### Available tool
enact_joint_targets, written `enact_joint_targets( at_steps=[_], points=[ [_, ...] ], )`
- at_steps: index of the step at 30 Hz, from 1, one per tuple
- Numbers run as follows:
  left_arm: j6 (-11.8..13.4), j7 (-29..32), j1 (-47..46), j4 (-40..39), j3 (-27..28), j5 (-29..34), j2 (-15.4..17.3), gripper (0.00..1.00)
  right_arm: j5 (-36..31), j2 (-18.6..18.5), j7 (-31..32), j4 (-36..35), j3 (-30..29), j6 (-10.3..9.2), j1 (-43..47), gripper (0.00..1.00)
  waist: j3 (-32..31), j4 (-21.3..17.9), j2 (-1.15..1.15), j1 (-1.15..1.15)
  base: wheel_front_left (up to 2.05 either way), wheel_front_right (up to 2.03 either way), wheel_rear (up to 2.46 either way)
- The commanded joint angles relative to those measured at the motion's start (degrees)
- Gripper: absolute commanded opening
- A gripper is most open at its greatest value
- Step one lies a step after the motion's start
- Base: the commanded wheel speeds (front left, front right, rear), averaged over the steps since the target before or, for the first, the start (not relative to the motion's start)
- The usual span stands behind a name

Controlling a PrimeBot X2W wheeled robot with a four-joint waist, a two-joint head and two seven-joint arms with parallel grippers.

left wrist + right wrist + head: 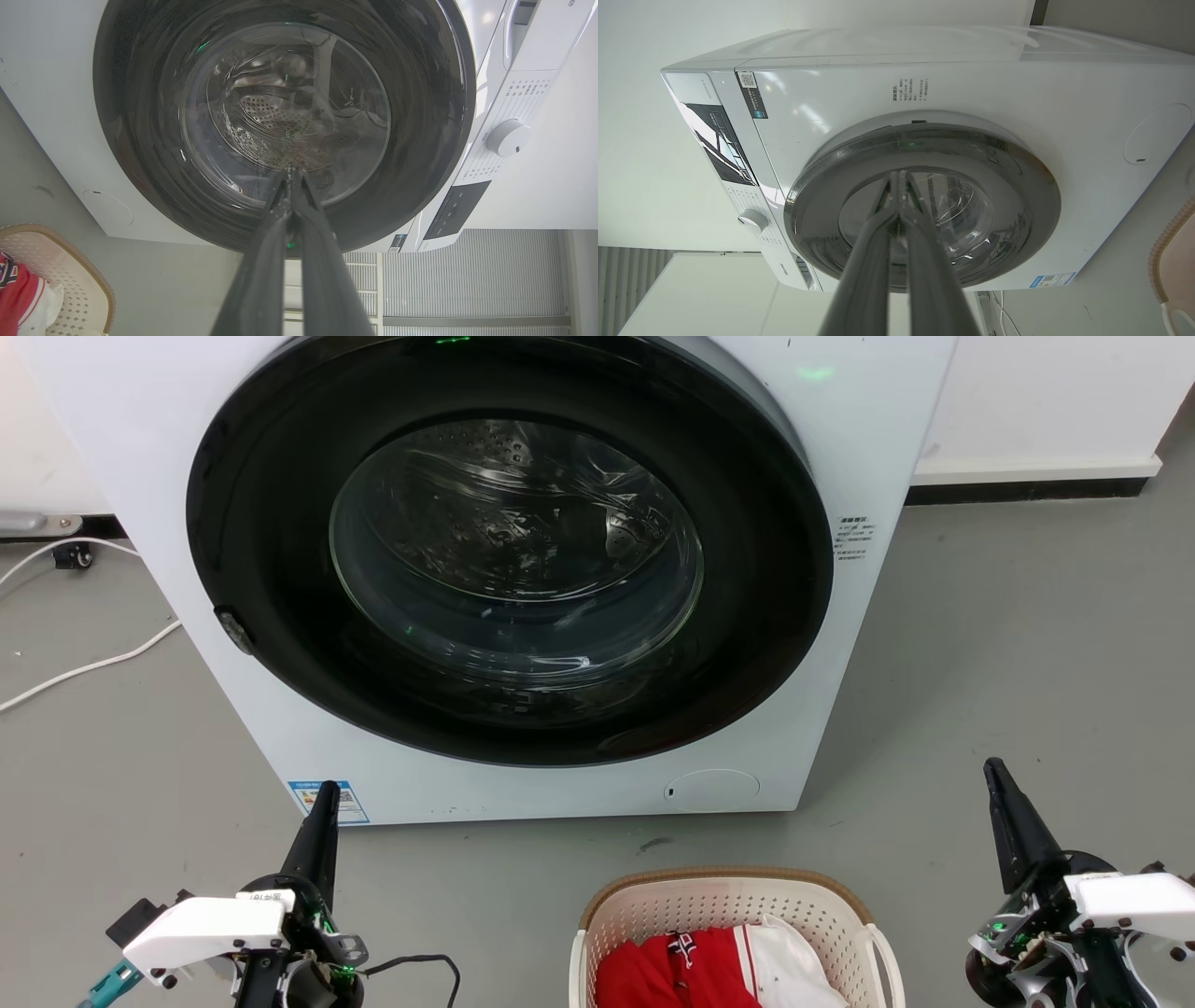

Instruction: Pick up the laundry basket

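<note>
The laundry basket, cream-white and perforated with a brown rim, sits on the floor at the bottom centre of the head view, holding red and white clothes. Its corner also shows in the left wrist view as the laundry basket and at the right edge of the right wrist view as the laundry basket. My left gripper stands left of it, shut and empty. My right gripper stands right of it, also shut and empty. Both are apart from the basket.
A white washing machine with a closed round dark glass door stands just beyond the basket. White cables lie on the grey floor at left. Bare floor spreads to the right of the machine.
</note>
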Motion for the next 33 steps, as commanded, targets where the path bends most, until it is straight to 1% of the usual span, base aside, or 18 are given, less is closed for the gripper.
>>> enact_joint_targets(
  at_steps=[1,27,28,33],
  points=[
    [-0.14,0.13,-0.49,0.03,0.12,-0.08,0.01,0.00,0.23,-0.13,0.06,0.01,-0.04,-0.02,-0.59,0.00,0.00,0.00,0.00,0.00,0.00,0.00,0.00],
    [-0.14,0.13,-0.49,0.03,0.11,-0.08,0.01,0.00,0.23,-0.13,0.06,0.01,-0.04,-0.02,-0.59,0.00,0.00,0.00,0.00,0.00,0.00,0.00,0.00],
    [0.00,-0.03,0.08,0.15,-0.04,0.00,-0.01,1.00,-0.02,0.00,-0.02,0.14,0.03,0.00,0.09,1.00,0.00,0.00,0.00,0.00,0.00,0.00,0.00],
    [0.02,-0.80,1.23,0.68,-0.62,0.45,-0.16,1.00,-0.51,0.08,-0.78,1.08,0.39,-0.01,1.34,1.00,0.03,0.00,0.00,0.00,0.00,0.00,0.00]
  ],
)
